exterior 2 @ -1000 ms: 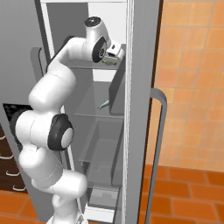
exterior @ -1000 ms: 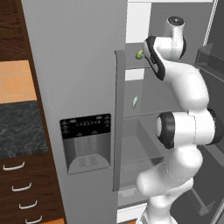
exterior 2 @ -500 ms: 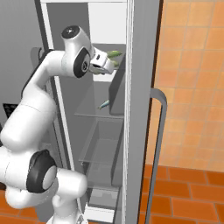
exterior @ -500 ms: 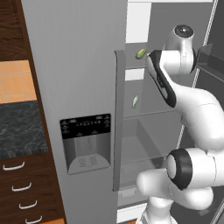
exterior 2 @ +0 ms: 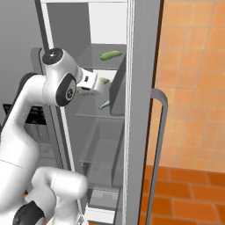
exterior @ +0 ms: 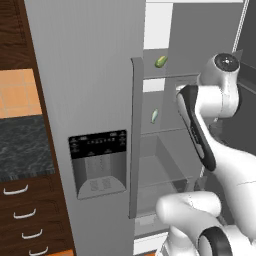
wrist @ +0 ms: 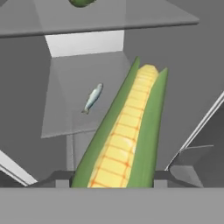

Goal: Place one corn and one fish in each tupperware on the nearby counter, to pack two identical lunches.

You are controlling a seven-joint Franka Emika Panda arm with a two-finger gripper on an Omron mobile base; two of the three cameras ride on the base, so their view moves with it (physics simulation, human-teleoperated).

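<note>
Corn [wrist: 124, 140] sits in the gripper [exterior 2: 97, 85], a yellow cob in green husk clamped between the jaws at roughly half their spread and running straight out ahead of the hand, with its tip pointing into the open fridge [exterior: 90, 90]. In the right base view the gripper is at the mouth of the fridge, level with the middle shelf [exterior 2: 90, 115], and the husk end of the cob pokes out just beyond it. Ahead of the gripper and a little to one side in the hand view, a slim silvery fish [wrist: 92, 98] lies on the shelf, well apart from the held cob; the same fish appears just below and beyond the gripper in the right base view. Above the gripper, on the upper shelf [exterior 2: 94, 59], rests a green object [exterior 2: 110, 55] that may be the second cob, though it is too small to be sure. As a judgement, the task is at its early stage: one cob is lifted but not yet delivered. The black surface [exterior: 22, 145] shows off to the arm's left, past the fridge door, and nothing packed can be seen on the stretch in view. By the task, the carry to a container, the fish on the shelf and the other corn remain.
</note>
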